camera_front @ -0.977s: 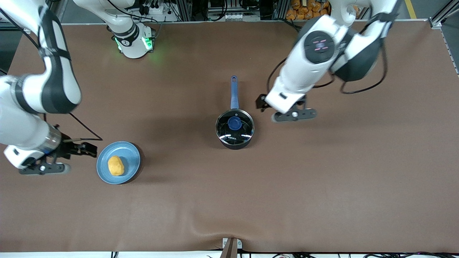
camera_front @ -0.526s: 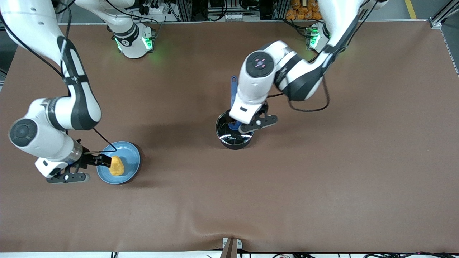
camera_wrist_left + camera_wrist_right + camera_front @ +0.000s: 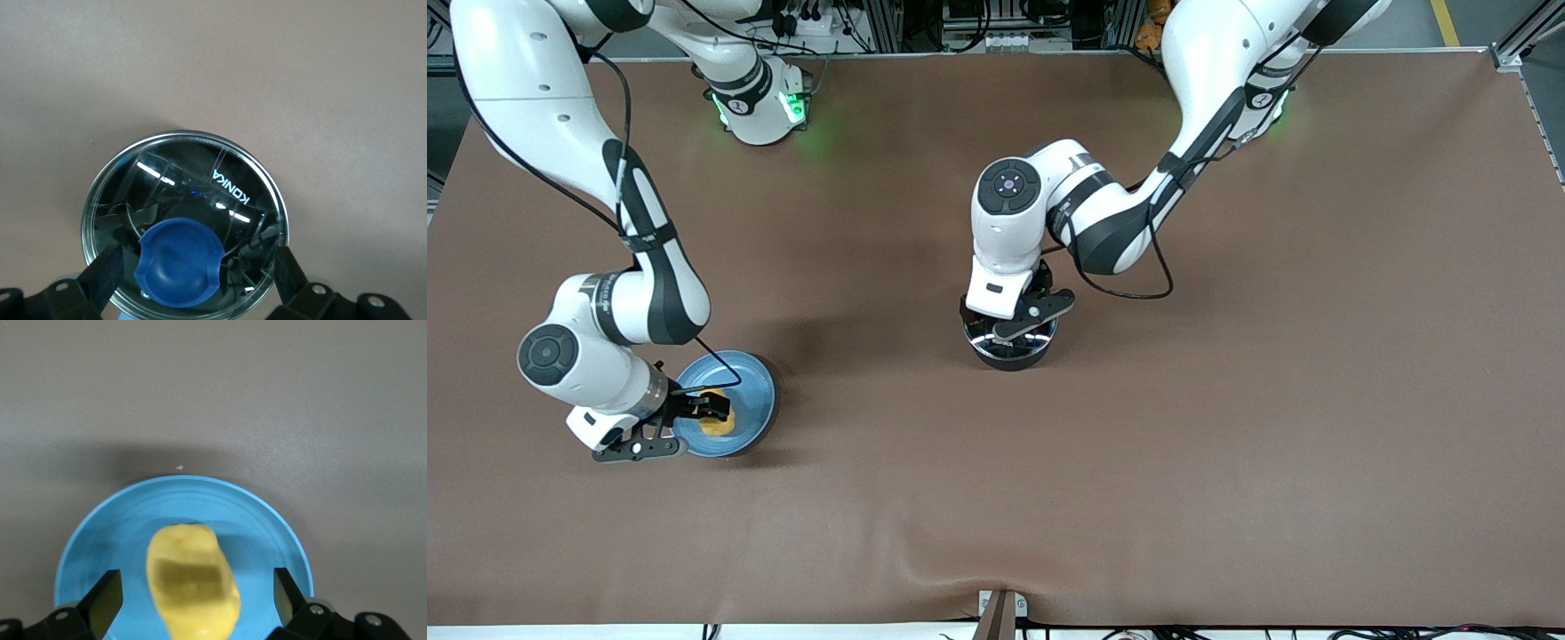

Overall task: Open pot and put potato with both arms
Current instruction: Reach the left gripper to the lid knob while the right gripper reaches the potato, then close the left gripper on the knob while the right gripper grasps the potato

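One pot (image 3: 1009, 342) is counted, covered by one glass lid (image 3: 185, 227) with one blue knob (image 3: 178, 262). One potato (image 3: 193, 580) is seen on one blue plate (image 3: 267, 533). Two arms are counted, with two grippers: left gripper (image 3: 193, 273), right gripper (image 3: 193, 597).

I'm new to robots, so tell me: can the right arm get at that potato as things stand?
Probably yes. The right gripper hangs open right over the potato, which lies bare on the blue plate, one finger on each side and nothing in between.
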Tool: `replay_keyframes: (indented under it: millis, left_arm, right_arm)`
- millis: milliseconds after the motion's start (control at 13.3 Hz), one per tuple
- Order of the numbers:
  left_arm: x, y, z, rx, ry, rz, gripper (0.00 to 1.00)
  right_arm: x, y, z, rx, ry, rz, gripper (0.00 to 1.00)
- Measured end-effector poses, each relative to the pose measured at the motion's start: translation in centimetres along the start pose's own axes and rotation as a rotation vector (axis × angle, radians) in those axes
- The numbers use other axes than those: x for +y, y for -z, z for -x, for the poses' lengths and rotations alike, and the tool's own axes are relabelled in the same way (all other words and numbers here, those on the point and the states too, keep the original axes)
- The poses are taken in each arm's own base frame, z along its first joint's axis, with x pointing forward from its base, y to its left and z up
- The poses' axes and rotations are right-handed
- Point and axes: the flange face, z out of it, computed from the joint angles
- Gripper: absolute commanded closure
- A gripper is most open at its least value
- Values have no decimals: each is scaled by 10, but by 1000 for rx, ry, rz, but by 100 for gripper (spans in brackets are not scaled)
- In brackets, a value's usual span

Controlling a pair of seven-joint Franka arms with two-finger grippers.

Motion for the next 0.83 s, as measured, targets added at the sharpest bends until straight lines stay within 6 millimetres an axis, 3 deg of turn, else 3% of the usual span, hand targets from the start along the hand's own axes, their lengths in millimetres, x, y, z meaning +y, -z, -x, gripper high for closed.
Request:
replay_keyframes:
  millis: [225,601,826]
  left_arm:
    - [0,-12,3,-8,-4,-14,0]
    - [1,-19,7,-12,-11,-24,0]
    - [0,-21,9,-13,-13,-29,17]
  right_arm:
    - [9,-13,1,11,7,1,0]
    - [6,-32,6,-6,12,-5,0]
    - [1,-35,8,-12,17,-9,0]
